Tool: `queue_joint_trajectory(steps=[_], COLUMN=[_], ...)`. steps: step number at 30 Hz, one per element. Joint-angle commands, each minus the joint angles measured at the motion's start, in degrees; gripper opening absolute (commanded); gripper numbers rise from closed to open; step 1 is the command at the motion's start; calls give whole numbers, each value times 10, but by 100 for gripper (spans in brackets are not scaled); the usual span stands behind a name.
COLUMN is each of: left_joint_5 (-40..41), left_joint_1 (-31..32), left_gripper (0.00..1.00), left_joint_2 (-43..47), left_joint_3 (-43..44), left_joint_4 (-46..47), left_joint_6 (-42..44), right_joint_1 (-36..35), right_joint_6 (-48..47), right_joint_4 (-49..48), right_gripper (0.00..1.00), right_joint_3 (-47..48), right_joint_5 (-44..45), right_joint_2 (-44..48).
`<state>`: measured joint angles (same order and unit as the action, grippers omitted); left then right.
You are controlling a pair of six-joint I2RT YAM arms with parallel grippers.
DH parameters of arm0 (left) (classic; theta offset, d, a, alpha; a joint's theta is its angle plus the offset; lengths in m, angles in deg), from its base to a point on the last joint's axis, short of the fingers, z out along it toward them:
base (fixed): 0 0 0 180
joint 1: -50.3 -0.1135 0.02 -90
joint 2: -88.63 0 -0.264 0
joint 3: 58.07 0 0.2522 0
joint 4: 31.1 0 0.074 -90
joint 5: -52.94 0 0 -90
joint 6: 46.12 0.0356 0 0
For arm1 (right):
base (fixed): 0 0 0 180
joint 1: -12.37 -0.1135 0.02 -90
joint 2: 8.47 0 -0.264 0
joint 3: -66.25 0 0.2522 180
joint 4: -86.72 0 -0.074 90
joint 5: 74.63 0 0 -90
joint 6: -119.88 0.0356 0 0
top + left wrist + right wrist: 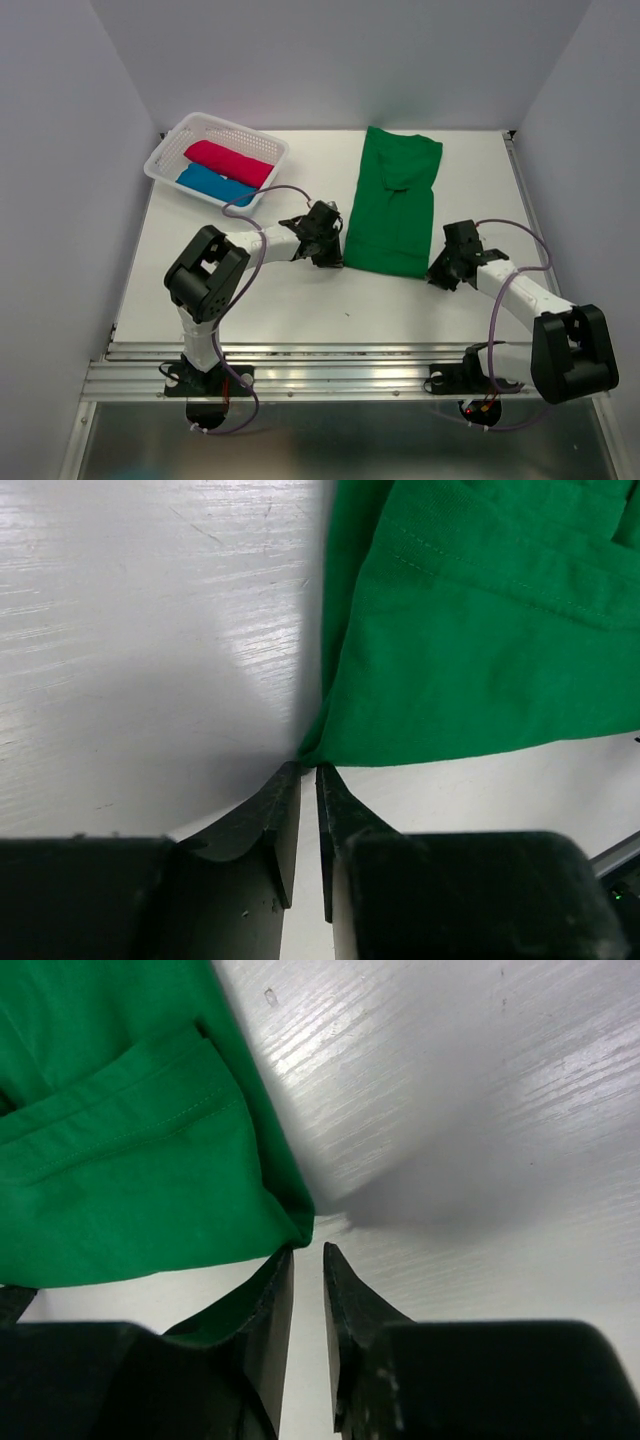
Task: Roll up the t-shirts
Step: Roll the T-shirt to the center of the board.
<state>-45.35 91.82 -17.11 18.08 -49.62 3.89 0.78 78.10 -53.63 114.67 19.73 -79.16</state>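
Note:
A deep green t-shirt (395,200) lies folded into a long strip on the white table, running from the back toward the arms. My left gripper (327,252) is at its near left corner. In the left wrist view the green t-shirt (480,650) ends in a corner right at the tips of the left gripper (306,766), whose jaws stand a narrow slit apart. My right gripper (438,272) is at the near right corner. There the green t-shirt (120,1190) touches the left fingertip of the right gripper (308,1248), and a small gap shows between the jaws. Neither clearly pinches cloth.
A white lattice basket (160,158) stands at the back left and holds a rolled crimson-pink t-shirt (228,162) and a rolled bright blue t-shirt (213,183). Grey walls close in the table on three sides. A metal rail (330,365) runs along the near edge.

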Motion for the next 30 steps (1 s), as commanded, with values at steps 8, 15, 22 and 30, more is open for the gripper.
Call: queue_joint_trajectory(steps=[8,15,22,30], left_joint_5=[12,6,-1,-26], left_joint_1=[-2,-6,-6,-6], left_gripper=[43,49,42,0], left_joint_2=[-11,-16,-32,-38], left_joint_3=[12,16,18,31], left_joint_4=[-2,4,6,8], left_joint_6=[2,-4,-10,-11], right_joint_1=[4,4,4,4], right_joint_6=[-2,-2,2,3], right_joint_4=[-29,-33,-47,-49], right_gripper=[37,34,20,1], right_joint_3=[11,14,-2,-20], right_joint_5=[4,19,9,-13], right_joint_2=[18,-13,-32,-16])
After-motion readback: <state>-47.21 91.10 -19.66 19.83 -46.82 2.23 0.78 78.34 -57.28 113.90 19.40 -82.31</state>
